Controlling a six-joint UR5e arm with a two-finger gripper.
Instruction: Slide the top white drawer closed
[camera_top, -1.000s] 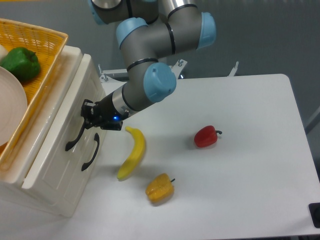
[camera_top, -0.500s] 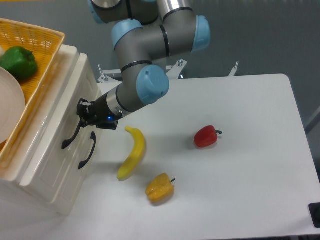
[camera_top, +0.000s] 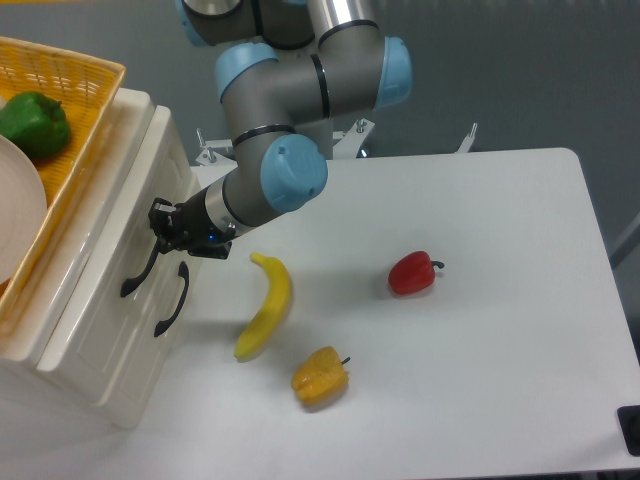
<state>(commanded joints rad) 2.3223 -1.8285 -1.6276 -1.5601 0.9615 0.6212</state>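
The white cabinet stands at the left edge of the table. The top white drawer (camera_top: 100, 275) shows its panelled front with a black curved handle (camera_top: 137, 278), and sits almost flush with the cabinet. My gripper (camera_top: 158, 228) is shut and presses against this front at the upper end of the handle, holding nothing. Just right of it in the picture is the lower drawer (camera_top: 128, 345) with its own black handle (camera_top: 172, 300).
On top of the cabinet a yellow basket (camera_top: 95, 90) holds a green pepper (camera_top: 32, 125) and a white plate (camera_top: 15, 215). A banana (camera_top: 268, 305), a yellow pepper (camera_top: 320, 375) and a red pepper (camera_top: 412, 272) lie on the white table.
My gripper has moved left, staying against the drawer front. The whole cabinet has slid left, with its drawers and the basket.
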